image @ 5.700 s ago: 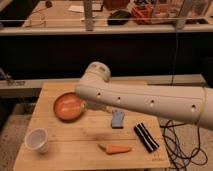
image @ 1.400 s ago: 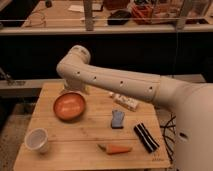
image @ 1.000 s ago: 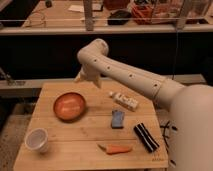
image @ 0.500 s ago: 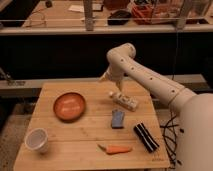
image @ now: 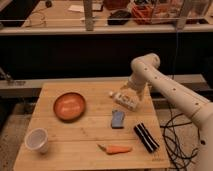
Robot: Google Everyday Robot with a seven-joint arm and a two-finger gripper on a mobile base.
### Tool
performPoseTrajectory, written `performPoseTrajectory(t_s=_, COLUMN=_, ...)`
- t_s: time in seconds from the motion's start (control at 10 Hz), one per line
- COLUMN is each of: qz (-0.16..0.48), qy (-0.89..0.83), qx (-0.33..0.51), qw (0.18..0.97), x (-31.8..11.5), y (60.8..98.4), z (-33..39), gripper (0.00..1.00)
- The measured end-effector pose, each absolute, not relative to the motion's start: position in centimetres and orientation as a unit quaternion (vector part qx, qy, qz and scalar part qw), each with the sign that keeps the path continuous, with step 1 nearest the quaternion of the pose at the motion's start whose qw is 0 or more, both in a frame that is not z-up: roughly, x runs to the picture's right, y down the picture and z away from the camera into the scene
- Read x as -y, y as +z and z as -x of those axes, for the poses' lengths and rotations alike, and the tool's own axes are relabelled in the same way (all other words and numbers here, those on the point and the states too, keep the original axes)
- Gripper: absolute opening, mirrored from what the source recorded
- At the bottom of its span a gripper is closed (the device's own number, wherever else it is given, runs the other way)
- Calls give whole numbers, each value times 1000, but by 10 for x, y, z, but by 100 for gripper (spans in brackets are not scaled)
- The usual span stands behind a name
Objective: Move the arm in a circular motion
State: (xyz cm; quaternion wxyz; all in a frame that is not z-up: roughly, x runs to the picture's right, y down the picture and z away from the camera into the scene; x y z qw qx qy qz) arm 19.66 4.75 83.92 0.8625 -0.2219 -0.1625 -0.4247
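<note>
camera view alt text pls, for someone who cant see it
A large cream-white glossy robot arm reaches in from the right, its hand hanging over the far right of a wooden table, just above a small white bottle. Also there: an orange bowl, white cup, blue sponge, carrot and black bar.

No text, label or number can be read anywhere.

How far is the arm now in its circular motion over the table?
Done: the arm has swept from the left, above the orange bowl, across to the right. In hand: its end effector hangs over the small white bottle at the table's right rear. Left: curving back to close the circle.
</note>
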Motion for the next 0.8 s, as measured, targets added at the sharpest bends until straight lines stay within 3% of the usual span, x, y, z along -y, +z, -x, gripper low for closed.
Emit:
performPoseTrajectory(t_s=0.4, qz=243, qy=-417, qx=137, qw=865, x=-123, y=774, z=-234, gripper=80)
performPoseTrajectory(t_s=0.8, qz=235, qy=-471, qx=125, qw=841, x=-159, y=708, z=-192, gripper=80)
